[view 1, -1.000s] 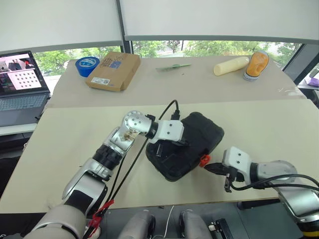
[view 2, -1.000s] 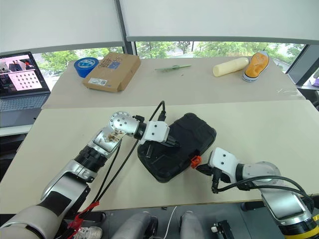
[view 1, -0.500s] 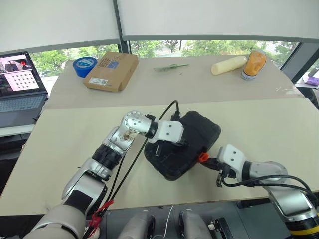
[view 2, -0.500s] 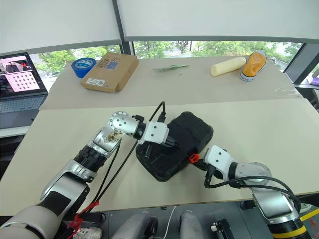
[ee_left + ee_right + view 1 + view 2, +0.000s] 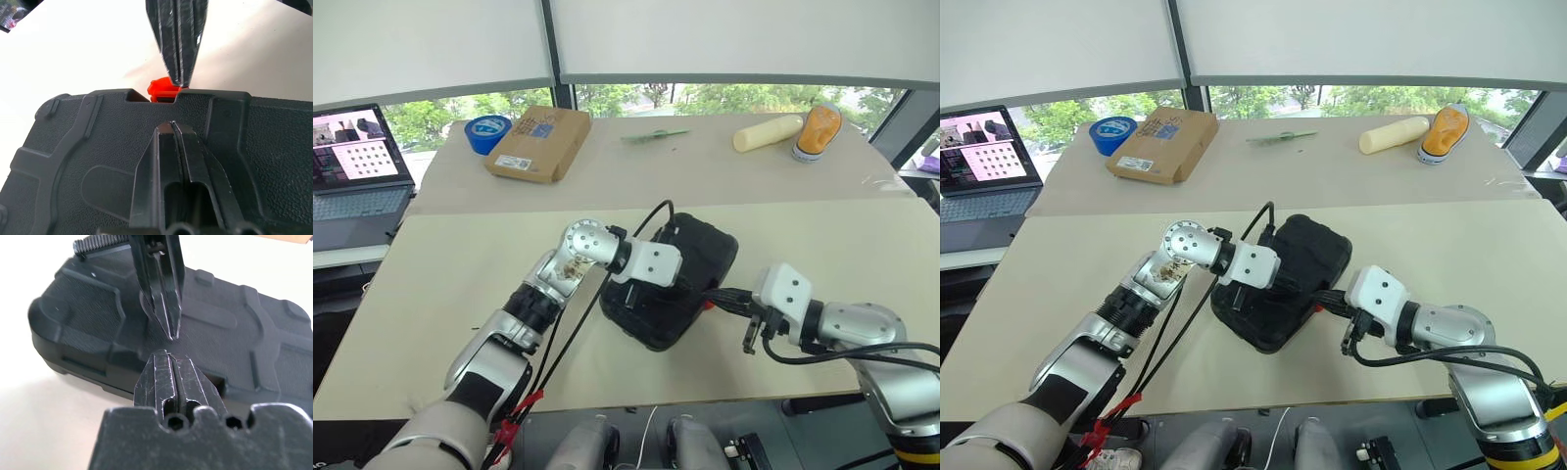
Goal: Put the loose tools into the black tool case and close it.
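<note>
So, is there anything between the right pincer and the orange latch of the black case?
Nothing visible stands between them. The right pincer, shut, has its tips right at the orange latch on the front edge of the closed black tool case. The left pincer, also shut, presses on the lid, away from the latch.

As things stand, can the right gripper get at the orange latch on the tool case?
Probably yes. The right gripper, shut, has its tip right at the orange latch on the black tool case; the left gripper rests on the lid, clear of it.
</note>
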`<state>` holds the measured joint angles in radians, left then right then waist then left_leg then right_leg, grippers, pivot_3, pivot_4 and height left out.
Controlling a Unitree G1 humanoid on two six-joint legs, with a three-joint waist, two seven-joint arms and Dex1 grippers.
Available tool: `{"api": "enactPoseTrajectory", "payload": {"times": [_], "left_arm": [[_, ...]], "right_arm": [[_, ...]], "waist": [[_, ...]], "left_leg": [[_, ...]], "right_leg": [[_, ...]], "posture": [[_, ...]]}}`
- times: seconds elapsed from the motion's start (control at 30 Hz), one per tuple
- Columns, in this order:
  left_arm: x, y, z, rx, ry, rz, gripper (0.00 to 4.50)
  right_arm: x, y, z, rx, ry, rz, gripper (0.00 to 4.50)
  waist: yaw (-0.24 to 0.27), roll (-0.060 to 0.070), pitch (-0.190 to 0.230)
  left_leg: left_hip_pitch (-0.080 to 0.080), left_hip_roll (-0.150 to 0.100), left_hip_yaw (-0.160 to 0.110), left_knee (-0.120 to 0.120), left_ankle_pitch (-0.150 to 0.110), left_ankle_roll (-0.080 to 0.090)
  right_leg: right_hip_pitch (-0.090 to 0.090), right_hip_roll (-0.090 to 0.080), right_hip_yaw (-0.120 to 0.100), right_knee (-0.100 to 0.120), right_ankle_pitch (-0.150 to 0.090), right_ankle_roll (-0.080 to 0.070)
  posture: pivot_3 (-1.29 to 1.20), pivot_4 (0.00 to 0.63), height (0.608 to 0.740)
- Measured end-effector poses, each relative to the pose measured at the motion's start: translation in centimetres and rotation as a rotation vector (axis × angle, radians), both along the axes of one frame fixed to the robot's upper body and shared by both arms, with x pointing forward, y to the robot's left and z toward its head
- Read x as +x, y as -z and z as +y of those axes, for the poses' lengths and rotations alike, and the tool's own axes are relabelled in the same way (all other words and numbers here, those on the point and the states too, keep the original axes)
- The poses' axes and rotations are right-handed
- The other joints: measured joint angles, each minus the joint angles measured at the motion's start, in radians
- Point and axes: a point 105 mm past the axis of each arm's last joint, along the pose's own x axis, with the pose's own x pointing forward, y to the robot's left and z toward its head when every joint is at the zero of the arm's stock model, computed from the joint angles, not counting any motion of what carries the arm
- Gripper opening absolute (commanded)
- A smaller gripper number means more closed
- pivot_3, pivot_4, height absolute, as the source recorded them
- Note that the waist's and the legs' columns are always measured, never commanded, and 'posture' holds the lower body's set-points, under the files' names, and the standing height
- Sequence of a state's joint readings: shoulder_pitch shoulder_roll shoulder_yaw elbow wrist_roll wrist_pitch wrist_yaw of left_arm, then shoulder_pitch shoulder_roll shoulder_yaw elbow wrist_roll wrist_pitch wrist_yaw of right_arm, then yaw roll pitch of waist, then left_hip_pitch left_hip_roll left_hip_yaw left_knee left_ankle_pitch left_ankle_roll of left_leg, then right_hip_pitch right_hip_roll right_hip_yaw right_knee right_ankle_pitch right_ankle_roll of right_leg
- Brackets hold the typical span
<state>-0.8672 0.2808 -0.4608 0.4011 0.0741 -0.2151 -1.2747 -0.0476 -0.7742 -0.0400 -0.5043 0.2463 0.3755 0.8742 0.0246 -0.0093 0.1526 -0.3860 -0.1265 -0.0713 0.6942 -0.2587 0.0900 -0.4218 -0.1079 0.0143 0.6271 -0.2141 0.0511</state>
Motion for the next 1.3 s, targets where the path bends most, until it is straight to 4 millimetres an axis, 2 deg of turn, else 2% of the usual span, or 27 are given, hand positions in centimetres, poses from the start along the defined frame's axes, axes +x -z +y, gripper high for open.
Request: {"api": "enactPoseTrajectory", "payload": {"times": [0.07,0.23,0.4,0.5,0.6,0.83,1.3], "left_arm": [[0.0,0.0,0.1,0.0,-0.001,0.0,0.04],[0.1,0.1,0.4,0.004,-0.009,0.003,0.04],[0.3,0.1,0.4,0.005,-0.015,0.006,0.04],[0.3,0.2,0.4,0.004,-0.017,0.009,0.04],[0.3,0.2,0.3,0.0,-0.02,0.011,0.04],[0.6,0.2,0.8,0.007,-0.028,0.006,0.04],[0.6,0.3,0.7,0.0,-0.025,0.008,0.04]], "right_arm": [[-0.2,0.1,-0.2,-0.009,-0.01,0.023,0.0],[-0.9,0.5,-2.4,-0.059,0.002,0.126,0.0],[0.1,2.4,-4.3,-0.116,0.073,0.179,0.0],[1.3,2.4,-4.2,-0.107,0.098,0.149,0.0],[2.1,2.1,-3.2,-0.083,0.086,0.115,0.0],[2.4,2.1,-2.2,-0.022,0.093,0.145,0.0],[2.6,2.1,-2.1,-0.014,0.105,0.139,0.0]], "waist": [[0.0,0.0,0.0],[0.0,0.001,-0.001],[-0.001,0.002,-0.002],[-0.002,0.003,-0.003],[-0.001,0.003,-0.003],[-0.011,0.003,-0.003],[-0.012,0.003,-0.003]], "left_leg": [[0.0,0.0,0.0,0.0,0.0,0.0],[0.0,0.0,0.0,0.0,-0.001,0.002],[-0.001,0.0,0.0,0.0,-0.002,0.003],[-0.001,0.0,0.001,0.0,-0.002,0.002],[-0.001,0.0,0.001,0.0,0.0,0.0],[-0.001,0.001,0.001,0.0,-0.001,0.001],[0.0,0.001,0.001,0.0,-0.001,0.001]], "right_leg": [[0.0,0.0,0.0,0.0,0.0,0.0],[0.001,0.0,0.0,0.0,0.0,0.0],[0.001,0.0,0.0,0.001,0.0,0.0],[0.001,0.0,0.0,0.001,0.0,0.0],[0.001,0.0,0.0,0.001,0.0,0.0],[0.0,0.0,0.001,0.002,0.0,0.0],[0.001,0.0,0.001,0.002,0.0,0.0]], "posture": [[0.0,0.15,0.735],[0.0,0.15,0.735],[0.0,0.15,0.735],[0.0,0.15,0.735],[0.0,0.15,0.735],[0.0,0.15,0.735],[0.0,0.15,0.735]]}}
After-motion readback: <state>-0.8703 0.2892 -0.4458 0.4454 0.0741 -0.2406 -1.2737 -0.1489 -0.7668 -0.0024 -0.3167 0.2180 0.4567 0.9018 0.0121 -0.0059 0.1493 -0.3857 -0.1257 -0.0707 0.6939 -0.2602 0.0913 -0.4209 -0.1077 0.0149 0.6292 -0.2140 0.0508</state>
